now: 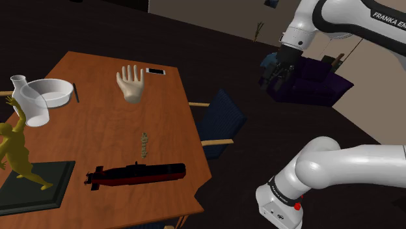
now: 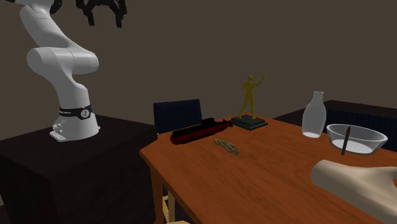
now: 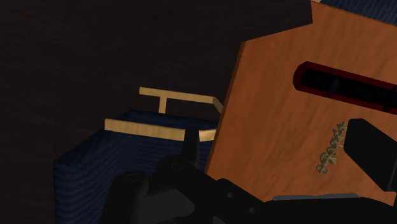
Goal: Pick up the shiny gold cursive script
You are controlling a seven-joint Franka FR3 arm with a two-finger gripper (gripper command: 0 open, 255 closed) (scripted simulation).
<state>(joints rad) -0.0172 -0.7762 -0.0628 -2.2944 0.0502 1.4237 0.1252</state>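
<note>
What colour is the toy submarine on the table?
The submarine is black with a red underside, clearest in the shoulder view.

Submarine (image 1: 135,174), pale hand model (image 1: 131,83), bowl (image 1: 55,97), carafe (image 1: 31,104), gold figurine (image 1: 14,151) on wooden table (image 1: 97,130).

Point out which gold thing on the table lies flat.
The small gold cursive script, lying flat beside the black submarine model; the gold figurine stands upright.

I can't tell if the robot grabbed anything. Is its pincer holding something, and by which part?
Nothing is held. The pincer hangs open, up off the table; the gold cursive script lies on the table beside the black-and-red submarine.
</note>
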